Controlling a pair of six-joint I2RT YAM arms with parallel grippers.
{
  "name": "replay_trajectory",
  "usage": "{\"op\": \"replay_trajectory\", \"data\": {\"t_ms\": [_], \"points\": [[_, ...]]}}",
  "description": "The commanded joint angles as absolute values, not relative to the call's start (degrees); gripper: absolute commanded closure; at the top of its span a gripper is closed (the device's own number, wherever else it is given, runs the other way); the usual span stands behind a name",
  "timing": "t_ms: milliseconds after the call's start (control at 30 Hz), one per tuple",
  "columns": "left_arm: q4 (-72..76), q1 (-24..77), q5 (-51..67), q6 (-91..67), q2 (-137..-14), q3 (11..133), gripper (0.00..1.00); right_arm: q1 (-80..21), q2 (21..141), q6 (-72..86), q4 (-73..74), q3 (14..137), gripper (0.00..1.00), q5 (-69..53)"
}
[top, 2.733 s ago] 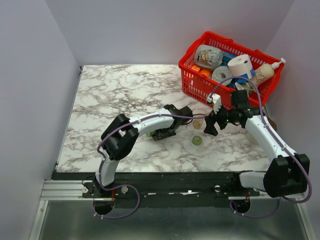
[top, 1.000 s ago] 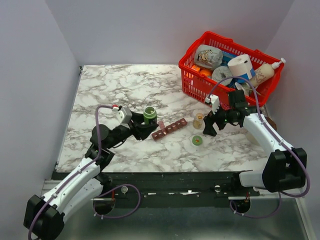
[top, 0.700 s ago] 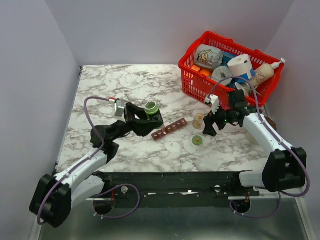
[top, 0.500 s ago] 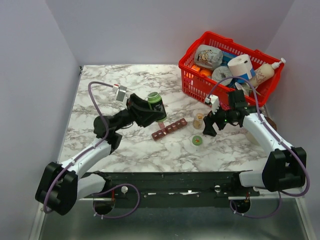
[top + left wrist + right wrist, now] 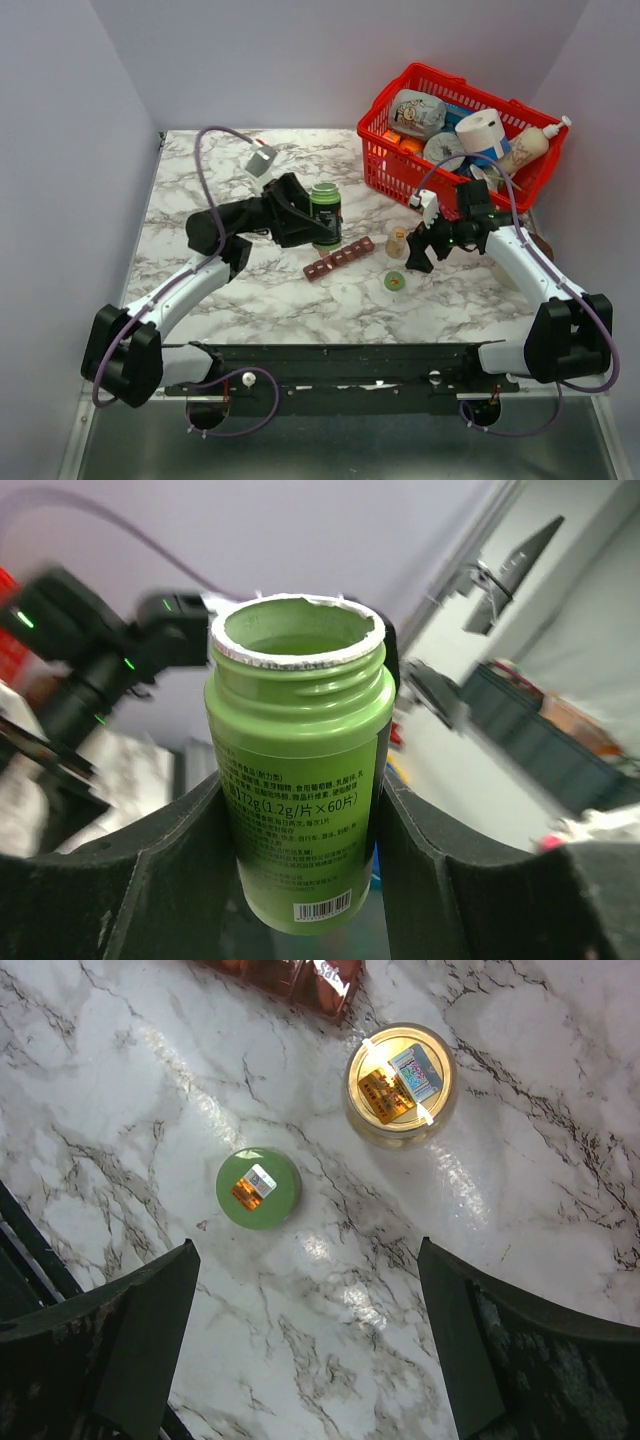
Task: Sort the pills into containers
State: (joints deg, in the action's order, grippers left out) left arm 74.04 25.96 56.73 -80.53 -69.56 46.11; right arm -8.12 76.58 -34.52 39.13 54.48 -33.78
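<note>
I hold the uncapped green pill bottle (image 5: 325, 212) clamped in the left gripper (image 5: 303, 222) near the pill-organiser strip (image 5: 339, 258), presumably for pouring, while the right gripper (image 5: 310, 1335) gapes over the green cap (image 5: 259, 1188).

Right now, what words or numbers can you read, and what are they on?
"72g(1.2g/片×60片)": label of the open green plastic bottle.
Its other print and barcode digits: too small.
Stickers on the round green lid and the small yellowish jar: too small.
Packages in the red wire basket: blurred.
</note>
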Motion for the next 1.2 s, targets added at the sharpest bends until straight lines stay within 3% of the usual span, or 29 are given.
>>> {"op": "replay_trajectory", "data": {"t_ms": [0,100,167,200,233,267,367,467,667,1167], "points": [[97.1,31.5,64.7,-88.5,-73.6,48.3,1.00,-7.6,76.9,-34.5,39.9,55.8,0.00,-34.3],[95.5,29.6,65.5,-88.1,-74.3,48.6,1.00,-7.6,76.7,-34.6,39.7,55.5,0.00,-33.9],[77.3,28.7,67.7,-71.7,-71.1,47.3,1.00,-7.6,76.6,-34.5,39.6,55.5,0.00,-33.6],[62.3,28.7,67.0,-56.6,-68.3,47.0,1.00,-7.6,76.6,-34.6,39.6,55.6,0.00,-33.5],[10.7,28.8,56.4,-16.0,-63.4,53.6,1.00,-7.6,76.5,-34.6,39.6,55.6,0.00,-33.4],[-6.9,30.7,47.8,-1.0,-63.4,57.7,1.00,-7.6,76.3,-34.5,39.6,55.5,0.00,-33.5],[-33.5,32.6,34.9,13.7,-69.4,64.4,1.00,-7.6,76.3,-34.5,39.4,55.4,0.00,-33.5],[-39.2,36.4,25.2,19.0,-70.4,62.5,1.00,-7.6,76.8,-34.6,39.6,55.5,0.00,-33.6],[-32.2,38.1,21.1,22.0,-68.5,54.8,1.00,-7.6,76.9,-34.6,39.6,55.5,0.00,-33.5],[-38.3,42.2,6.5,26.2,-86.6,59.3,1.00,-7.6,76.0,-35.3,39.8,55.3,0.00,-32.5]]}}
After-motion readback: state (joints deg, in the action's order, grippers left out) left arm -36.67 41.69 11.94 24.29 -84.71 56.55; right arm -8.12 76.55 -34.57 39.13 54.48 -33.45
